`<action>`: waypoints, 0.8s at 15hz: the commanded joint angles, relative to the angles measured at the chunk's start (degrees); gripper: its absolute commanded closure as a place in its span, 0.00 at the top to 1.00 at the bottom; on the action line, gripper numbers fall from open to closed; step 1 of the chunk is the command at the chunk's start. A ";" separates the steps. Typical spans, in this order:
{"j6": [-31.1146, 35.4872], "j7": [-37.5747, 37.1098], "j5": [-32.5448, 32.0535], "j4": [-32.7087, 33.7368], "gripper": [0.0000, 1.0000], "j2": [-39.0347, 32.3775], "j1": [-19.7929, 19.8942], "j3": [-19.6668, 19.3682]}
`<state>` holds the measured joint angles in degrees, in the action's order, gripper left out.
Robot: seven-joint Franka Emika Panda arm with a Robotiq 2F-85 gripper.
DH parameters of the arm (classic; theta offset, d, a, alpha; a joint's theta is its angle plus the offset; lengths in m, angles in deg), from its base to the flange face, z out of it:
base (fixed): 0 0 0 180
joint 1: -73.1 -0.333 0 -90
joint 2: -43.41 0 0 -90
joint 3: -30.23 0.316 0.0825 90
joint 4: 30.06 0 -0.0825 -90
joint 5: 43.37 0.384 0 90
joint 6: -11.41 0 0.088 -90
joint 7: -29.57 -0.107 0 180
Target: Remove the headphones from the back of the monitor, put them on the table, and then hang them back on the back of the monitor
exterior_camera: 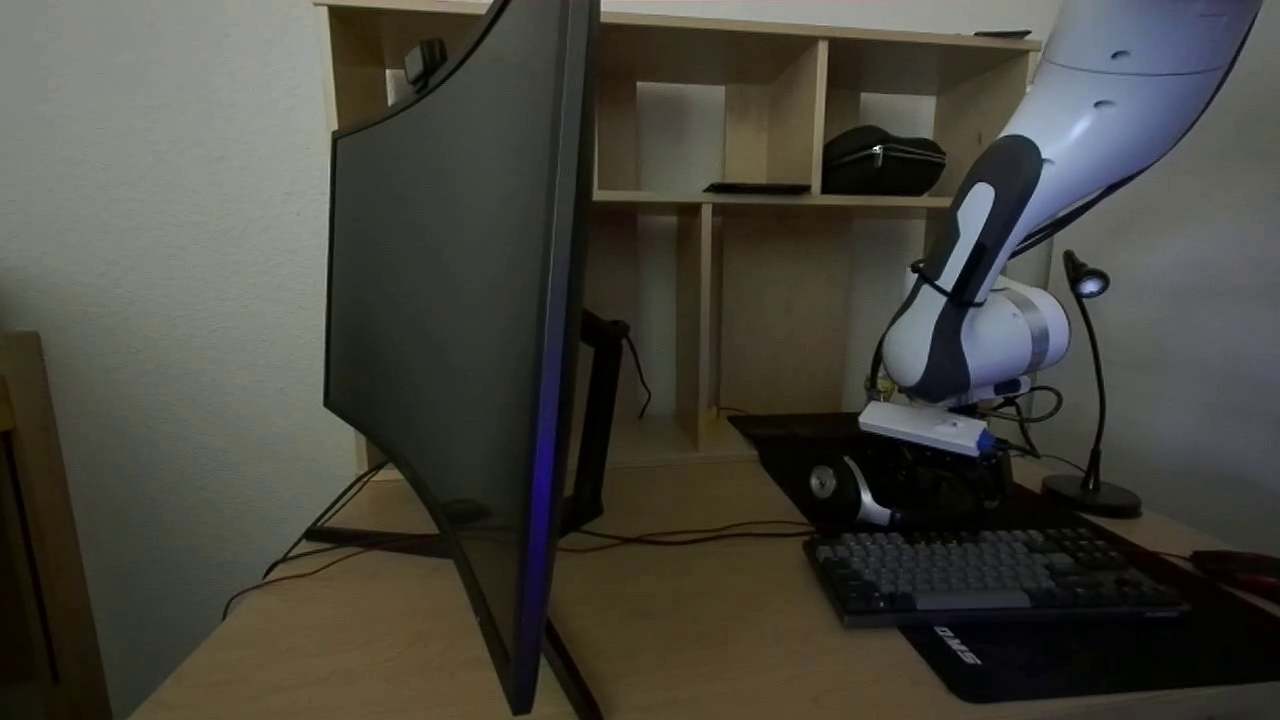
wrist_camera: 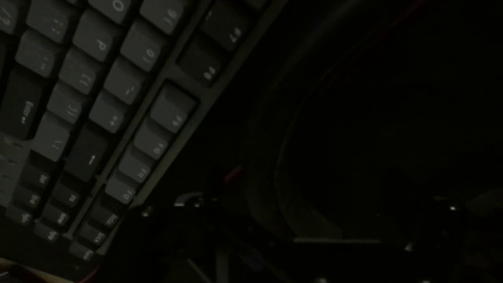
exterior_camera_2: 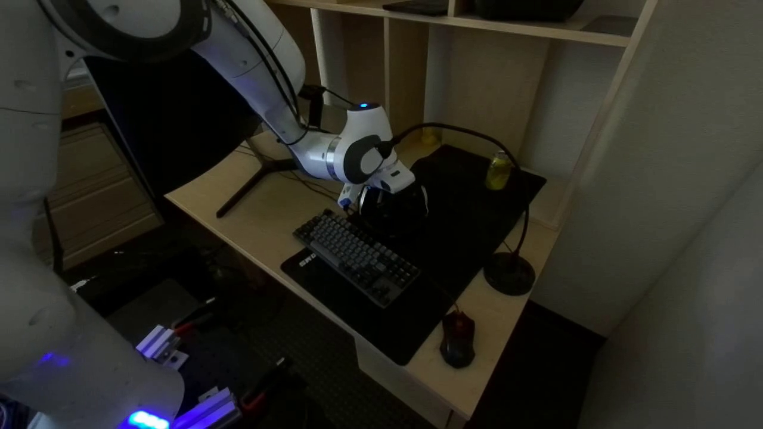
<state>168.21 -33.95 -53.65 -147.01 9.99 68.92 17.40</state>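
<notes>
The black headphones (exterior_camera: 835, 492) with silver accents lie on the dark desk mat, behind the keyboard; they also show as a dark shape in an exterior view (exterior_camera_2: 393, 215). The gripper (exterior_camera: 945, 485) is low, right over them, pointing down. In the wrist view a dim headband (wrist_camera: 265, 165) curves between the two dark finger sides of the gripper (wrist_camera: 318, 216), which stand far apart. It looks open; the fingertips are hard to see in the dark. The large curved monitor (exterior_camera: 440, 280) stands left of the headphones on the light wooden table (exterior_camera: 690, 620), with a dark stand arm (exterior_camera: 598, 430) behind it.
The keyboard (exterior_camera: 990, 570) lies close to the gripper, on the mat (exterior_camera_2: 459, 208). A lamp (exterior_camera_2: 509, 273) with a bent neck, a yellow can (exterior_camera_2: 498, 171) and a mouse (exterior_camera_2: 458, 339) stand around it. Cables (exterior_camera: 690, 535) cross the table. A cubby shelf (exterior_camera: 765, 200) rises behind.
</notes>
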 commanded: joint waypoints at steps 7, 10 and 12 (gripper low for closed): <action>-0.03 1.38 5.69 3.87 0.74 -4.66 -0.55 -2.23; 0.23 1.54 6.44 3.91 0.53 -4.96 -0.80 -2.14; 0.39 1.55 6.62 3.93 0.38 -5.03 -0.96 -2.21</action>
<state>168.21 -33.80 -48.49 -143.88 5.84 68.30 15.33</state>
